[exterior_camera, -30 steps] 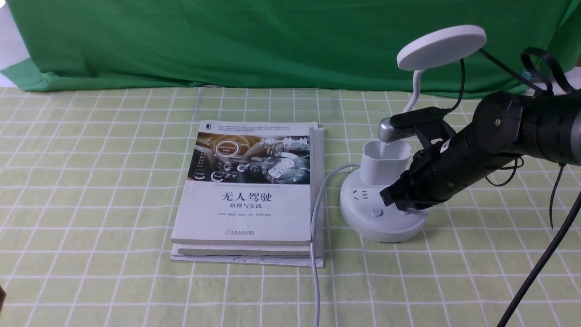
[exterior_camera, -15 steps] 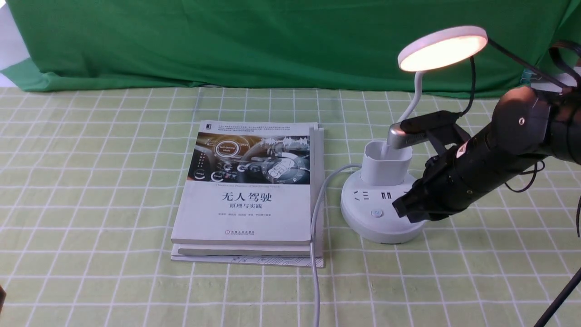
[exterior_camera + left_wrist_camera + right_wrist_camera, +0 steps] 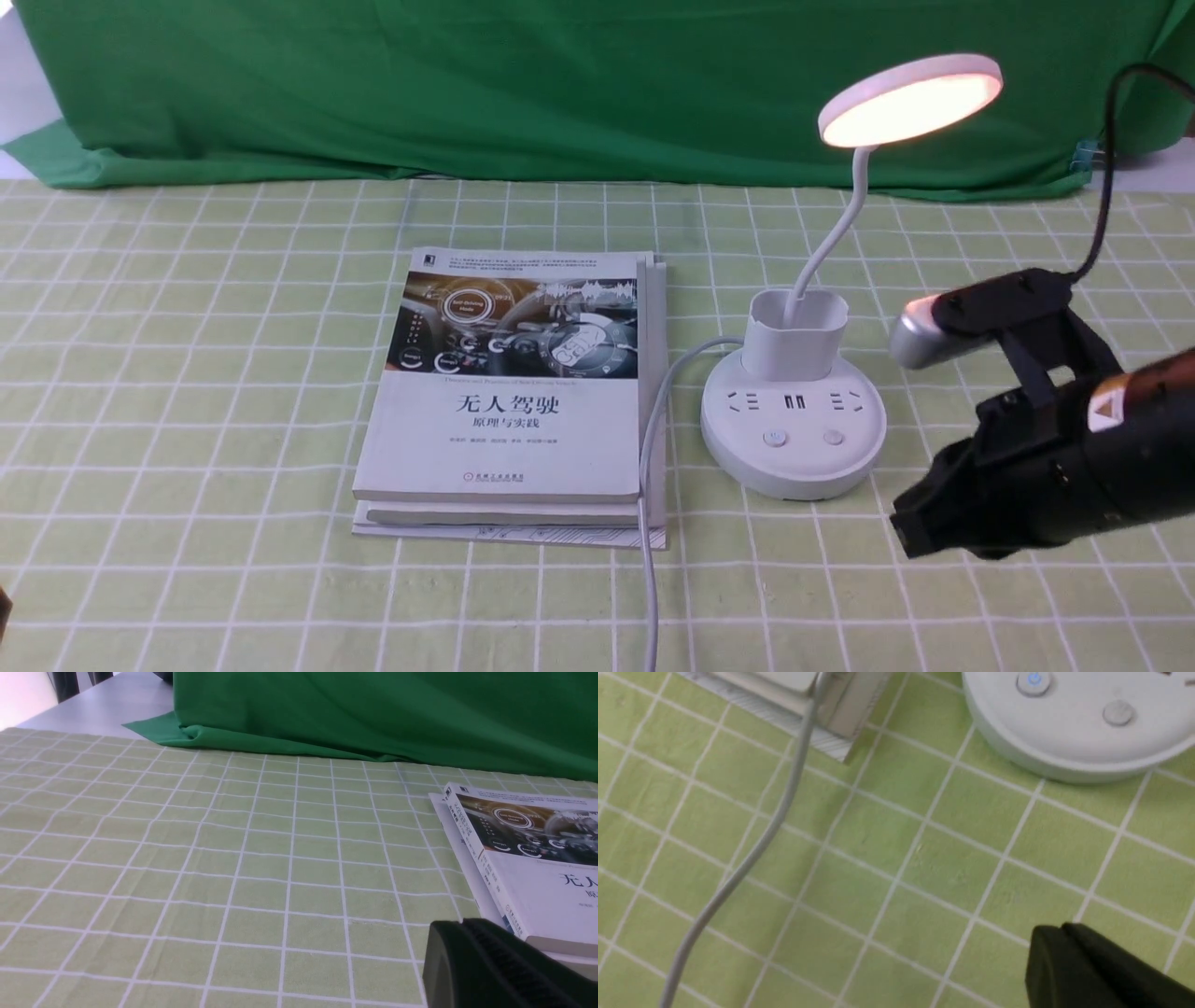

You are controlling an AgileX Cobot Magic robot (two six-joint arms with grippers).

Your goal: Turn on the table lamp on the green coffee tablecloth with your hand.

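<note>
The white table lamp (image 3: 794, 411) stands on the green coffee tablecloth (image 3: 205, 373), right of centre. Its disc head (image 3: 910, 98) glows warm. Two buttons (image 3: 773, 437) sit on the round base; in the right wrist view (image 3: 1073, 723) one button shows a blue light. My right gripper (image 3: 910, 532) is shut and empty, low over the cloth to the front right of the base, apart from it; it also shows in the right wrist view (image 3: 1057, 933). My left gripper (image 3: 460, 926) is shut and empty over the cloth beside the book; the front view does not show it.
A stack of books (image 3: 513, 401) lies left of the lamp, also in the left wrist view (image 3: 528, 858). The lamp's grey cord (image 3: 649, 523) runs along the book's right edge toward the front. A dark green backdrop cloth (image 3: 523, 84) hangs at the back.
The lamp head went from dark to lit. My right gripper left the base's right button and drew back to the front right, now clear of the lamp.
</note>
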